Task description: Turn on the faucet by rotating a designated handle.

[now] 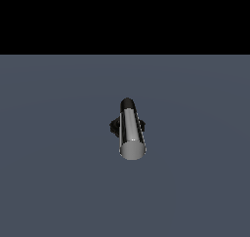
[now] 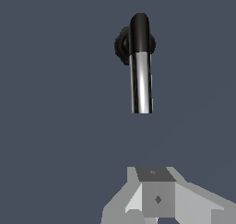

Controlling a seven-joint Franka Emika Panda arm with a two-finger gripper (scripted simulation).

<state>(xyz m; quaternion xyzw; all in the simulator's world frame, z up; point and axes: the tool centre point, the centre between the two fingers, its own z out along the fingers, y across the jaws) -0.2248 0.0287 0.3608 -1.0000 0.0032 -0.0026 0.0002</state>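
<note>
The faucet (image 1: 128,127) stands alone on a flat grey-blue floor (image 1: 49,182), with bare floor on every side. Its silver handle (image 1: 132,133) juts from the black elbow above the scalloped base (image 1: 114,126). The gripper (image 2: 156,197) hangs well apart from the handle; I cannot tell how wide its jaws stand. No containers appear.

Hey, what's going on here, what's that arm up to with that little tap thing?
A simulated robot arm is set to turn on a small faucet by rotating its shiny silver cylindrical handle. Nothing is being touched yet. In the wrist view the grey gripper sits apart from the handle, with bare grey floor between them. Its fingertips are out of frame, so I cannot tell whether it is open. The handle sticks out from a black elbow over a black round base.
</note>
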